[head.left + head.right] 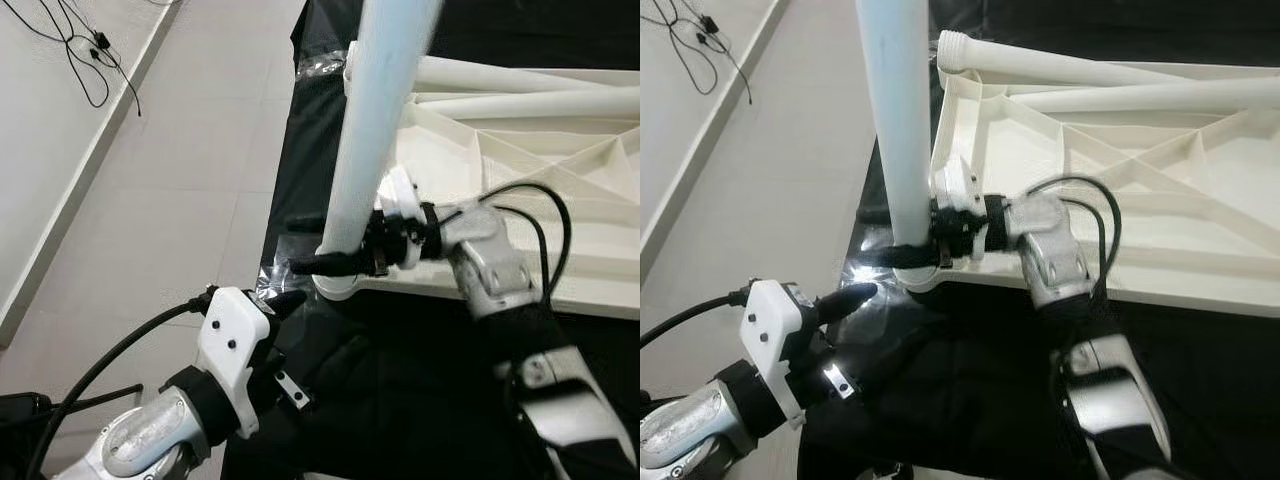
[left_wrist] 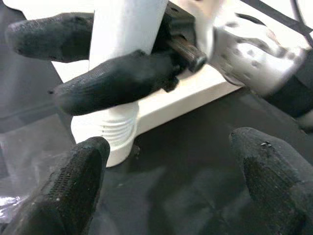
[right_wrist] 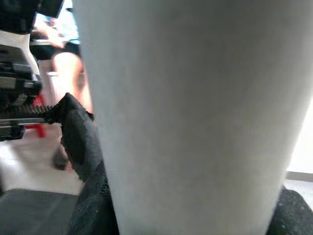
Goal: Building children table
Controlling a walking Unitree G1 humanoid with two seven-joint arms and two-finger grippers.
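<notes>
Table leg (image 1: 375, 120) top beyond frame

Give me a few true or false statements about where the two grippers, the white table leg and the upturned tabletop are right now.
1. The right gripper is closed around the upright white plastic table leg. True.
2. The left gripper is holding the leg. False: it is open, short of the leg's base.
3. The leg stands at a corner of the upturned white plastic tabletop. True.
4. The tabletop lies on bare floor. False: it rests on a black sheet.
5. More white legs lie across the tabletop. True.
</notes>
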